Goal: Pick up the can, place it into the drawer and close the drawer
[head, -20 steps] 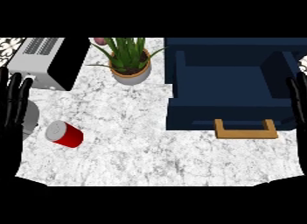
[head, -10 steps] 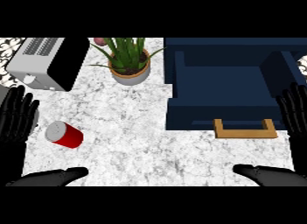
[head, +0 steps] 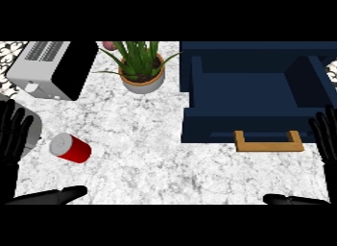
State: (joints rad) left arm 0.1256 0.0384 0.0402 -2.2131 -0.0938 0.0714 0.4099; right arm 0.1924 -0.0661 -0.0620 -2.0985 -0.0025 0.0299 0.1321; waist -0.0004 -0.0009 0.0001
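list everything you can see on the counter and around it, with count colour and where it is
can: 1, red with a grey top, standing upright at the counter's left, near the left hand
drawer: 1, dark blue, open, upper right, nothing visible inside
drawer handle: 1, tan, at the drawer's near edge
potted plant: 1, green leaves in a white pot with a tan rim, top centre
toaster: 1, silver and black, upper left
counter: 1, white and grey marble, under everything
left hand: 1, black, open, fingers up, at the left edge
right hand: 1, black, open, fingers up, at the right edge
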